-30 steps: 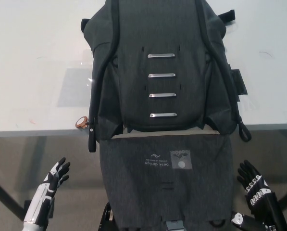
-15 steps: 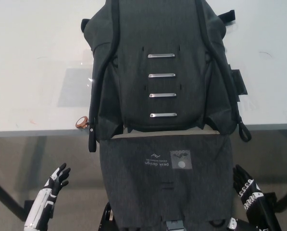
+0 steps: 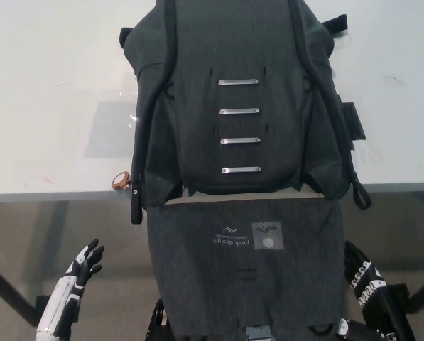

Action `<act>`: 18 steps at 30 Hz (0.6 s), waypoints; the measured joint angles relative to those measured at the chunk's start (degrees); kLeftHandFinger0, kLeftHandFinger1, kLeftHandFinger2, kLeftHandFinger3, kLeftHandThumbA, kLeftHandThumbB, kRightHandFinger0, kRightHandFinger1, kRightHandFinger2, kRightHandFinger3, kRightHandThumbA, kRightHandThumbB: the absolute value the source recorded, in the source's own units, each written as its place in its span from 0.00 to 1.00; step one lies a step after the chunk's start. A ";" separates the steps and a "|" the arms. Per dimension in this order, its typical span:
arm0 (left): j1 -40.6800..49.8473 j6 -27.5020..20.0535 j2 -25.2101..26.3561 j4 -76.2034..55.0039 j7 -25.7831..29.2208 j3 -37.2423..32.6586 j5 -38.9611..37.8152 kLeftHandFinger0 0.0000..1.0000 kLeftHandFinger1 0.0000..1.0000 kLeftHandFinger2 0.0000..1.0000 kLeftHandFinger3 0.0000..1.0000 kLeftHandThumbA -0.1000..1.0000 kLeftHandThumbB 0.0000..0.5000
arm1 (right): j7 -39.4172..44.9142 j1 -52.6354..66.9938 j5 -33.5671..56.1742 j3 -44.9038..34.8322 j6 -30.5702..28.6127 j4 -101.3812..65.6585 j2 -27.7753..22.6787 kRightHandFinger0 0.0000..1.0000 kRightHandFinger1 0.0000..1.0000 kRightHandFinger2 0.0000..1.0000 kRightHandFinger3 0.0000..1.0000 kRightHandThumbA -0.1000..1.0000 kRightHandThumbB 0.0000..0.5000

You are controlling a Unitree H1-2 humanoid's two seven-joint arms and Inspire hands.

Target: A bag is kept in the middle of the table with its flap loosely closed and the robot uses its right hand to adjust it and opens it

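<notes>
A dark grey bag (image 3: pixel 233 99) lies on the white table (image 3: pixel 48 92), with several metal latch bars down its middle. Its flap (image 3: pixel 243 270) is turned over and hangs down past the table's front edge, its logo upside down. My black right hand (image 3: pixel 361 273) is low at the bottom right, just right of the hanging flap, fingers apart and holding nothing. My white left hand (image 3: pixel 80 266) rests low at the bottom left, fingers spread, away from the bag.
A black strap (image 3: pixel 136 192) with a copper ring (image 3: pixel 121 181) hangs at the bag's left over the table edge. Another strap end (image 3: pixel 361 193) dangles at the right. Floor and table legs show below the edge.
Both hands have barely moved, the right one drawing slightly closer to the flap. The bag and its flap have not moved.
</notes>
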 measured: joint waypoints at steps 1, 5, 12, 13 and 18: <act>0.00 0.00 0.00 0.00 0.00 0.04 -0.04 1.00 1.00 1.00 1.00 1.00 1.00 | 0.03 -0.06 0.01 0.02 0.04 0.00 -0.01 1.00 1.00 1.00 1.00 1.00 0.71; 0.02 0.00 -0.02 -0.02 -0.01 0.08 -0.13 1.00 1.00 1.00 1.00 1.00 1.00 | 0.37 -0.37 0.04 0.12 0.19 0.01 -0.20 1.00 1.00 1.00 1.00 1.00 0.73; 0.03 0.01 -0.02 -0.12 0.01 0.11 -0.07 1.00 1.00 1.00 1.00 1.00 1.00 | 0.89 -0.93 0.09 0.15 0.41 0.06 -0.57 1.00 1.00 1.00 1.00 1.00 0.69; 0.07 0.01 -0.02 -0.17 0.00 0.11 -0.06 1.00 1.00 1.00 1.00 1.00 1.00 | 0.95 -0.89 0.11 0.16 0.48 0.05 -0.58 1.00 1.00 1.00 1.00 1.00 0.69; 0.05 0.00 -0.05 -0.15 0.00 0.11 -0.08 1.00 1.00 1.00 1.00 1.00 1.00 | 1.06 -0.82 0.10 0.16 0.55 0.07 -0.63 1.00 1.00 1.00 1.00 1.00 0.69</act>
